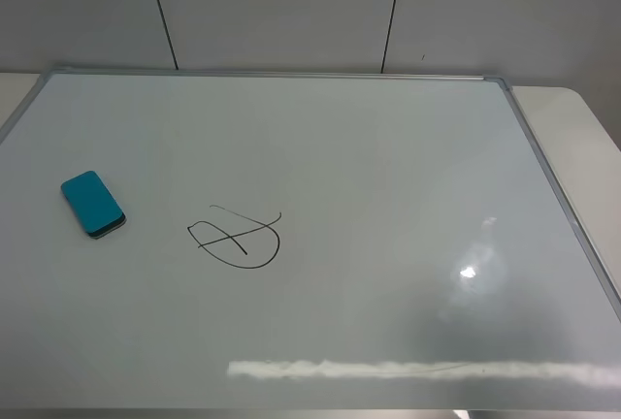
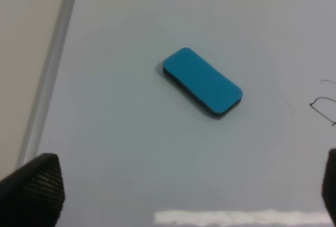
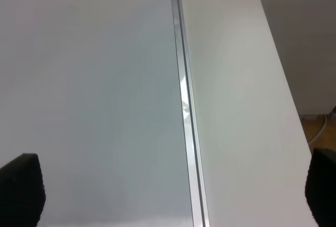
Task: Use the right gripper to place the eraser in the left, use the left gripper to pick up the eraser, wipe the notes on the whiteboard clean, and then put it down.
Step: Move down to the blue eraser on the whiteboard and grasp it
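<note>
High view: board (image 1: 388,167) lies flat & fills most of the pic, w/ a thin silver frame (image 1: 543,162) round it. Glare patches show nr the right side & along the near edge. Eraser (image 1: 93,204) sits on the board, far left, teal face up, dark felt base down, long axis skewed to the frame. Notes (image 1: 236,238), a rough oval w/ a few crossing strokes, are near the eraser, to its right & a bit closer to the camera. There's a plain gap btwn them, not touching. Table (image 1: 582,128) shows past the right frame. Wall (image 1: 291,2) w/ two dark seams is behind.

L wrist view: L gripper (image 2: 181,193) hangs above the board w/ jaws spread very wide. Only the black tips (image 2: 31,190) show, at the pic's two corners. Nothing btwn them, nothing held. Eraser lies flat on the board ahead of the jaws, slanted, well clear of both tips. One end of the notes just shows at the pic edge, apart from the eraser. Frame runs along the other side, table beyond it.

R wrist view: R gripper (image 3: 170,190) is likewise spread wide & empty, black tips at the two corners. It hangs over the board's edge. The frame runs btwn the tips, w/ board on one side & bare table on the other.
</note>
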Available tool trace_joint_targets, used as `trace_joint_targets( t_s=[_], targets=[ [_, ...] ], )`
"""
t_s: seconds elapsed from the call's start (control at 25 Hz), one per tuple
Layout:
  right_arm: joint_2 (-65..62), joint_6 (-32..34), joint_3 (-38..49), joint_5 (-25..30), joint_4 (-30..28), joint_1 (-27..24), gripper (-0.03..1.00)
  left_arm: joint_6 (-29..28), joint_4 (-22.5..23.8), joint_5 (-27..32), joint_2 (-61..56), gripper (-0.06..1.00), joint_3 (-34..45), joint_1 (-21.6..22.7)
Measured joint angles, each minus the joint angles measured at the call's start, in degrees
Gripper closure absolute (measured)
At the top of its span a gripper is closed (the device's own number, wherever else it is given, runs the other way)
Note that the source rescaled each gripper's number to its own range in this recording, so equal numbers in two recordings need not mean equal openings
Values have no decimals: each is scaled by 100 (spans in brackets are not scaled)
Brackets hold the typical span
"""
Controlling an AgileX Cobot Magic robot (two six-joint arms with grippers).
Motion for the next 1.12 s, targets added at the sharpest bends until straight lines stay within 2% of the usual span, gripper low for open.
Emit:
trace_joint_targets(
  t_s=[1.12],
  targets=[
    [0,13,0,0,0,-87,-3,0,0,0,0,-6,0,0]
  ],
)
